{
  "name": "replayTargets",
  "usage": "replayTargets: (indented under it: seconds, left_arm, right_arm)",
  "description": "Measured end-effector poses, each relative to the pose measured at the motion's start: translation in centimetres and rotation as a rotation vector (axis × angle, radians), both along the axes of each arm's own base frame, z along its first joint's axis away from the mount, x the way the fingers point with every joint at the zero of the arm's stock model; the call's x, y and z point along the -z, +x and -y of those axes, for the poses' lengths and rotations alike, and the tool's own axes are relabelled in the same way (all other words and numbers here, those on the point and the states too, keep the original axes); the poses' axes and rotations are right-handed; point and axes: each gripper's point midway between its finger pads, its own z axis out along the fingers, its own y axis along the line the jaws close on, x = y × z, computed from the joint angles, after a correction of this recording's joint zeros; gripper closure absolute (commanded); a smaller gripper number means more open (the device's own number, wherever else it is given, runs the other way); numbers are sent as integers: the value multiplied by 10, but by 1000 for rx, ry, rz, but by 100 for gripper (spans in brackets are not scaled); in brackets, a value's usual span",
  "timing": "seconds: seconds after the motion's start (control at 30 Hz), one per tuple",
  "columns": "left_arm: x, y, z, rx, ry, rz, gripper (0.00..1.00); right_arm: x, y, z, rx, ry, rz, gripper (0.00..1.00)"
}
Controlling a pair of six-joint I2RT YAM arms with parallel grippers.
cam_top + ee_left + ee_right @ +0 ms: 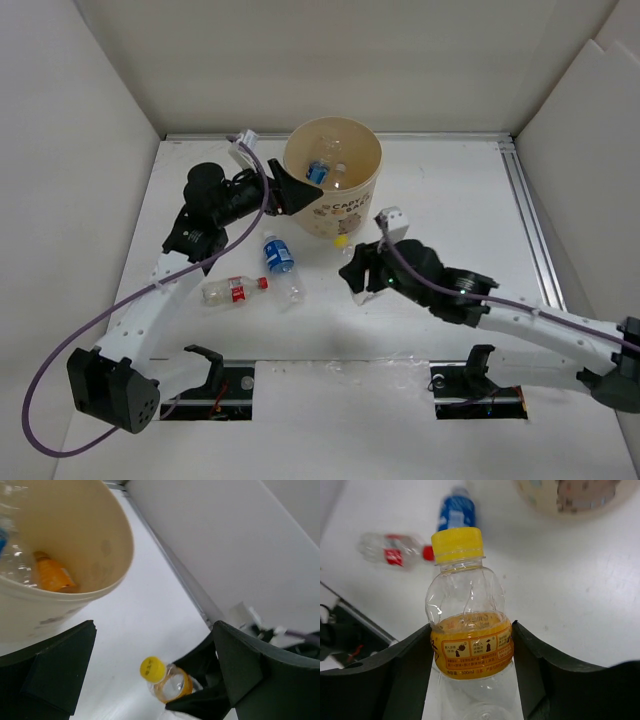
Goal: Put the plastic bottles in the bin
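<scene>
Before you stands one tan paper bin [345,215]. Outside it you can count three plastic bottles: one blue-labelled bottle [278,256], one red-labelled bottle [232,290] and one yellow-capped bottle [467,605]. Inside the bin you can count three more: one bottle with a blue label [318,172], one orange bottle [51,575] and what looks like one clear bottle [336,152], its outline hard to make out. That makes six bottles. Two arms share the table: the left arm [170,290] and the right arm [540,320].

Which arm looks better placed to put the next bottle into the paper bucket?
Right. The right gripper is shut on the yellow-capped clear plastic bottle beside the round tan paper bin; the left gripper stands open and empty at its rim.
</scene>
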Motion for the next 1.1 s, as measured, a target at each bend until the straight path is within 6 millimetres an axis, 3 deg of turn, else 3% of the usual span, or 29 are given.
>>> replayTargets:
  seconds: [0.13,0.23,0.33,0.53,0.63,0.83,0.9,1.03,1.07,1.1]
  left_arm:
    - [-7,-17,12,119,-62,23,0]
    - [-16,-27,17,185,-88,49,0]
    - [-23,-35,19,234,-104,72,0]
    - [-28,-46,20,276,-116,91,0]
    - [-29,-48,20,280,-115,93,0]
    - [-24,-47,18,270,-100,83,1]
    - [-22,-47,18,268,-97,79,7]
    - [-18,-48,18,272,-93,73,35]
    - [-18,-49,18,275,-95,73,42]
    - [-19,-50,18,279,-97,72,60]
  right_arm:
    - [-66,12,17,-66,155,182,100]
    - [-94,16,17,-113,208,278,100]
    - [-101,19,3,-168,201,304,100]
    - [-95,29,-30,-254,169,291,100]
    - [-98,32,-38,-272,175,298,100]
    - [-122,33,-44,-281,229,344,100]
    - [-131,33,-45,-280,247,361,100]
    - [-142,35,-47,-277,272,385,100]
    - [-145,36,-48,-276,277,390,100]
    - [-147,37,-50,-276,282,395,100]
